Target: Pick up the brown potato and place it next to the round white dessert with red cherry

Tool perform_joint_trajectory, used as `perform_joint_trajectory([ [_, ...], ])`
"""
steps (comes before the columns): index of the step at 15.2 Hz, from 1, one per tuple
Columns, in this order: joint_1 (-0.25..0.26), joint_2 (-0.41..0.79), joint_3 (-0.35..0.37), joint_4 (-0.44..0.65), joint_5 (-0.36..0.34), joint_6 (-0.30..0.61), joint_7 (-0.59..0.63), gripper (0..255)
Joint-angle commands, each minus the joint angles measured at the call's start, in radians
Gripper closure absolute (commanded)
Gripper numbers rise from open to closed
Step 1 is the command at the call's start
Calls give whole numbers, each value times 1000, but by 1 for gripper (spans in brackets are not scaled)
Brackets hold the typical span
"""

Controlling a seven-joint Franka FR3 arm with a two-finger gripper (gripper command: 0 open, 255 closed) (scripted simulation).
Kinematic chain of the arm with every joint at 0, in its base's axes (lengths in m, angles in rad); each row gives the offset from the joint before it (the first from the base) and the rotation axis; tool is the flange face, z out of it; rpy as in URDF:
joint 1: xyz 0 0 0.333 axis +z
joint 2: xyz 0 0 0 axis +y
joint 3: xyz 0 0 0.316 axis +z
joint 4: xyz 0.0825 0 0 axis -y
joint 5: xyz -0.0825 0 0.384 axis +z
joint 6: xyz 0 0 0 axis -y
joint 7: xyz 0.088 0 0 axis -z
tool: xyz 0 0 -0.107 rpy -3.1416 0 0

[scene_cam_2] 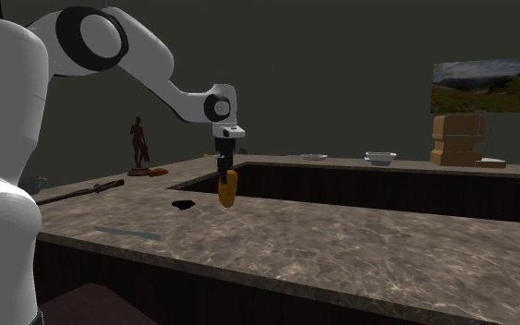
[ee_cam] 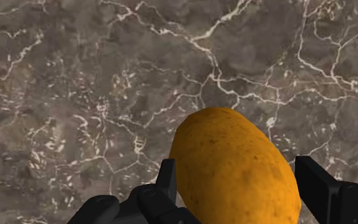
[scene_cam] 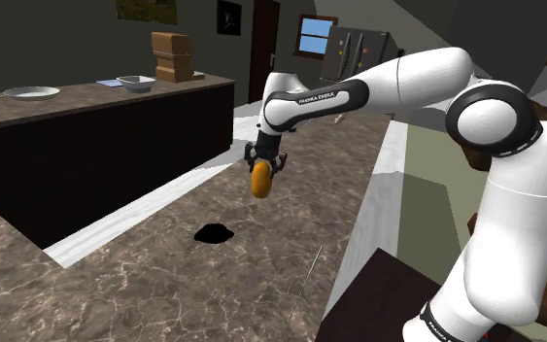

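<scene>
The potato (ee_cam: 234, 168), golden-brown and speckled, hangs in the air with its long axis pointing down, well clear of the desk (scene_cam: 164, 291). My end effector (scene_cam: 260, 170) is clamped on it. In the wrist view a black finger presses each flank, and in the shoulder view most of the potato's bulk sits below the fingertips.

That is my first worry. I judge the hold to be high on a smooth, rounded body, so a quick swing or a hard stop could let it pivot between the pads or slide out. If it drops from this height onto the veined marble, I expect it to bounce and roll, perhaps towards the desk edge and the lower floor beyond it.

Under and a little to the shoulder view's left of the potato lies a small black patch (scene_cam: 215, 233), flat on the marble. I cannot tell whether it is an object or a shadow, so I will not treat it as a landmark.

The second risk is at set-down. If I release too early the potato may roll against the dessert, and if I come in too low it may knock it.

On the far counter stand a bowl (scene_cam: 136, 84), a shallow dish (scene_cam: 31, 93) and stacked brown boxes (scene_cam: 170, 56), well apart from the carry.
</scene>
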Motion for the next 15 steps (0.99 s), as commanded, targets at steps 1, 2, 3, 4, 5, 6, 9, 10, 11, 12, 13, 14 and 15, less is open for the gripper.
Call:
perform_joint_trajectory([
  [1,0,8,0,-17,0,26,-1,255],
  [2,0,13,0,-24,1,38,-1,255],
  [3,0,17,0,-32,1,50,-2,255],
  [4,1,22,0,-39,1,62,-3,255],
  [5,1,27,0,-46,1,74,-3,255],
  [6,1,32,0,-53,1,85,-4,255],
  [9,1,48,1,-72,2,121,-6,255],
  [10,1,54,1,-78,2,132,-6,255],
  [11,1,60,1,-83,3,144,-7,255],
  [12,1,66,1,-89,3,155,-8,255],
  [13,1,73,1,-94,3,167,-8,255],
  [14,1,79,1,-99,3,178,-9,255],
  [15,1,83,1,-101,4,184,-9,255],
])
